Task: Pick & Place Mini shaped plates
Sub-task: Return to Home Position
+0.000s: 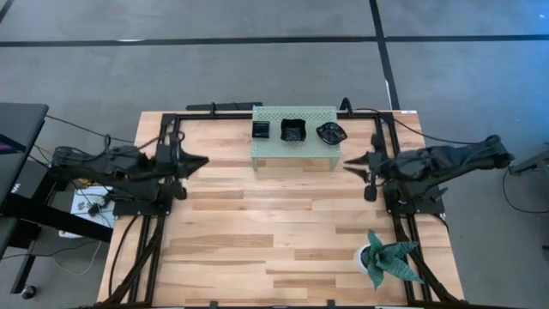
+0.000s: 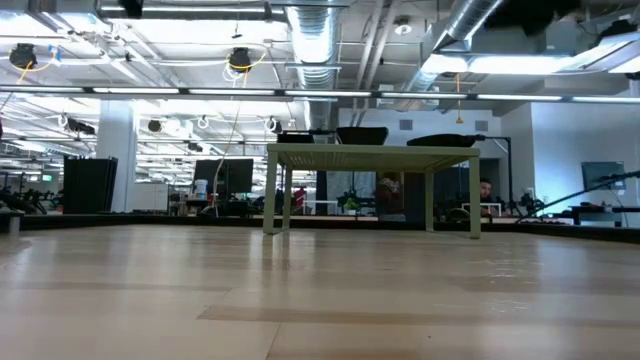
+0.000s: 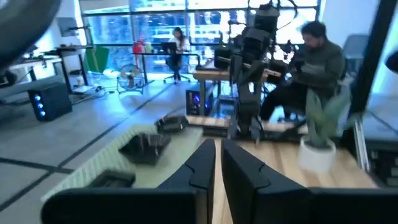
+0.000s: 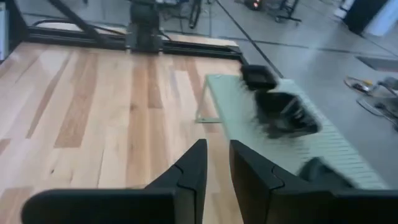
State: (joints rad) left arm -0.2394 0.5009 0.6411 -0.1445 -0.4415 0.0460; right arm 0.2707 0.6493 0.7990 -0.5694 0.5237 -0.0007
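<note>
Nearest the lens in each wrist view, the fingers are sitting close together. The left gripper (image 3: 218, 147) is showing only a thin slit between its fingers, and the right gripper (image 4: 218, 148) a slightly wider one. Both are holding nothing. In the high view the two arms are held up at the left and right edges of the table (image 1: 257, 225), with their grippers pointing inward toward each other across bare wood. Outward from the fingertips, the mini shaped plates are all resting on the pale green shelf (image 1: 274, 148) at upper centre of that frame. This puts them between the two grippers and a little above the line joining them. The shelf's long axis is running left to right in the frame, and the plates are sitting along it in three dark stacks. The square stack (image 1: 262, 130) is lying toward the left gripper, the scalloped stack (image 1: 293, 130) is in the middle, and the leaf-shaped stack (image 1: 331, 132) is toward the right gripper. The right gripper is hovering just beside the shelf's right end, while the left one is waiting farther from the shelf's left end. No plate is showing on the open tabletop, so the placing looks finished. Only the parking of the arms appears to be in hand, and any pull-back would be leading away from the shelf. A potted plant (image 1: 390, 257) is standing at lower right, well apart from the stacks.
</note>
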